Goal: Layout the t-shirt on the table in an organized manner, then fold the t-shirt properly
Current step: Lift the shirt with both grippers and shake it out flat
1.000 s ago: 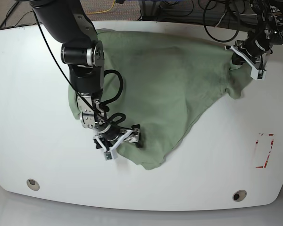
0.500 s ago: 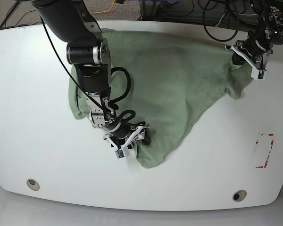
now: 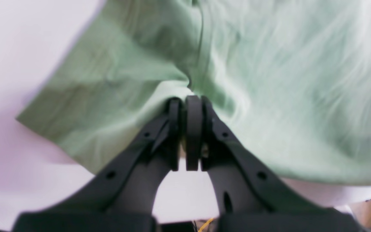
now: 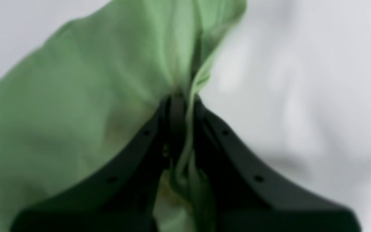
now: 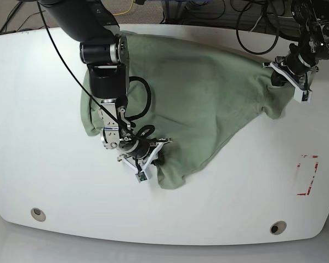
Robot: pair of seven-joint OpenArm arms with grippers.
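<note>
The pale green t-shirt lies spread and rumpled across the middle of the white table. My right gripper, on the left of the base view, is shut on a lower corner of the t-shirt, with fabric pinched between its fingers. My left gripper, at the far right edge, is shut on a bunched edge of the t-shirt; its fingers are pressed together with cloth at the tips. Collar and placket do not show.
A red tape rectangle marks the table at the right. Two round grey grommets sit near the front edge. Cables hang behind the table's far edge.
My right gripper has dragged its corner of the t-shirt to the right and slightly back, bunching the lower hem. The left gripper has shifted a little right and down with its edge.
</note>
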